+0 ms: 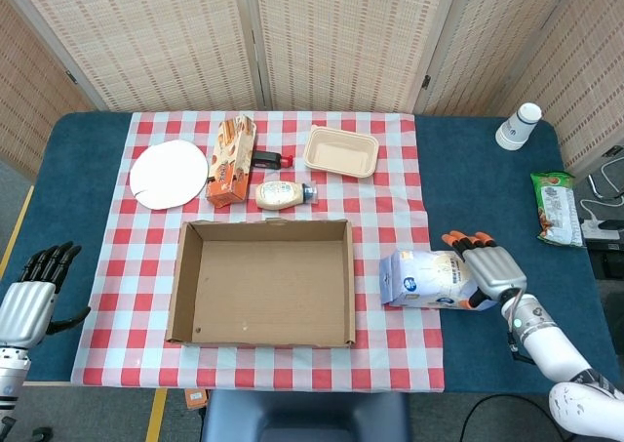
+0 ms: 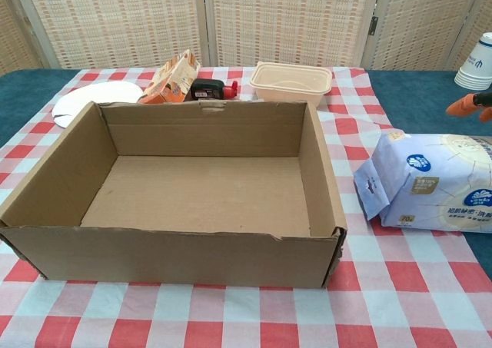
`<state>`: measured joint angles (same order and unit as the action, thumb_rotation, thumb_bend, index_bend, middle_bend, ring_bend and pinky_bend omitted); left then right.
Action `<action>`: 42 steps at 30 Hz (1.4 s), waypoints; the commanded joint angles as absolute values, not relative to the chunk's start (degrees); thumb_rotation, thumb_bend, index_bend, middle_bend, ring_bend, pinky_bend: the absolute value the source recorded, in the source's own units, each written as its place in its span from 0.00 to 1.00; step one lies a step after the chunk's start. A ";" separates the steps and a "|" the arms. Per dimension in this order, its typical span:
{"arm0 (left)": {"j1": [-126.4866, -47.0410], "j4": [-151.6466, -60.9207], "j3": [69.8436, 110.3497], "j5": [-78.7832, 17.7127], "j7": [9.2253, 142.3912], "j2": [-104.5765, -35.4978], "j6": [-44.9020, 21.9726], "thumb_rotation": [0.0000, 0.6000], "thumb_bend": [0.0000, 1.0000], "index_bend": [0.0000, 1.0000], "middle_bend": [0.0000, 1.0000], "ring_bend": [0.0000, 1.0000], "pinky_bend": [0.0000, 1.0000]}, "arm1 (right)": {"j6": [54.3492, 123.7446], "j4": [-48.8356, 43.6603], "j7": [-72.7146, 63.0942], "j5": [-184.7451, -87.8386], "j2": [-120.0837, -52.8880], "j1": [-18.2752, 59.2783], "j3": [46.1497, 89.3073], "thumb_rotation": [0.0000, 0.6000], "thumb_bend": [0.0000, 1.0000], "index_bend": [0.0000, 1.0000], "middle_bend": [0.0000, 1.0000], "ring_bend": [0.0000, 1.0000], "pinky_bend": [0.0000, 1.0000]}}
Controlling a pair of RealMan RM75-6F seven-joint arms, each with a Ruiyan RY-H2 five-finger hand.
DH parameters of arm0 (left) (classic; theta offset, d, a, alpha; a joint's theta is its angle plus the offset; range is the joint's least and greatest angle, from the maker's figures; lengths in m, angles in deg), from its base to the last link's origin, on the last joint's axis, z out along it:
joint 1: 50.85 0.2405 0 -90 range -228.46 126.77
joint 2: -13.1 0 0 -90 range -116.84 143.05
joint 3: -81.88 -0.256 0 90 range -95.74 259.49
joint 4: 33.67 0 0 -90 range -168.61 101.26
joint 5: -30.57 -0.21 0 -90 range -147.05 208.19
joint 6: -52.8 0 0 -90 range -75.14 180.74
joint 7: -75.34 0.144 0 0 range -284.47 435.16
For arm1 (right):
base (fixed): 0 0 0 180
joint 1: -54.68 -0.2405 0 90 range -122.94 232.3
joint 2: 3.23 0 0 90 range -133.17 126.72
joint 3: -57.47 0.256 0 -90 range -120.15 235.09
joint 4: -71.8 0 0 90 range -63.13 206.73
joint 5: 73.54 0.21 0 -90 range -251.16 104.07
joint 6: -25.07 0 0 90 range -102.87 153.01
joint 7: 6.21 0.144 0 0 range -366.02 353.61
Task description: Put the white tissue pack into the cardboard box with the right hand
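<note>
The white tissue pack (image 1: 427,278) lies flat on the right edge of the checkered cloth, just right of the empty cardboard box (image 1: 263,286). My right hand (image 1: 487,271) is over the pack's right end with its orange-tipped fingers stretched out and apart, holding nothing. The chest view shows the box (image 2: 200,190) in front and the pack (image 2: 427,180) at its right. There, only the right hand's fingertips (image 2: 467,105) show, above the pack at the frame edge. My left hand (image 1: 34,291) hangs open over the table's left front corner.
Behind the box lie a paper plate (image 1: 169,174), an orange snack box (image 1: 230,159), a mayonnaise bottle (image 1: 283,194) and a beige container (image 1: 340,152). A paper cup stack (image 1: 518,126) and a green packet (image 1: 556,208) sit on the blue cloth at the right.
</note>
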<state>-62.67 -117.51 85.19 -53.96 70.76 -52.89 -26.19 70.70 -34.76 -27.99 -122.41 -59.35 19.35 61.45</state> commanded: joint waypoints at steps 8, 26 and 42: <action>-62.68 -117.54 85.10 -54.11 70.45 -52.76 -26.15 1.00 0.20 0.00 0.00 0.00 0.07 | 68.36 -30.72 -28.59 -119.92 -63.51 15.84 60.26 1.00 0.00 0.00 0.00 0.00 0.00; -62.60 -117.54 85.16 -54.08 69.84 -52.64 -26.31 1.00 0.19 0.00 0.00 0.00 0.07 | 70.80 -26.54 -27.97 -121.72 -68.23 14.73 58.25 1.00 0.00 0.18 0.15 0.10 0.22; -62.58 -117.48 85.21 -53.97 69.56 -52.52 -26.26 1.00 0.19 0.00 0.00 0.00 0.07 | 73.12 -25.77 -27.20 -123.63 -69.38 15.29 58.27 1.00 0.00 0.52 0.32 0.30 0.47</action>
<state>-62.58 -117.48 85.21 -53.96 69.55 -52.52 -26.25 73.10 -25.74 -27.22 -123.60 -69.41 15.27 58.27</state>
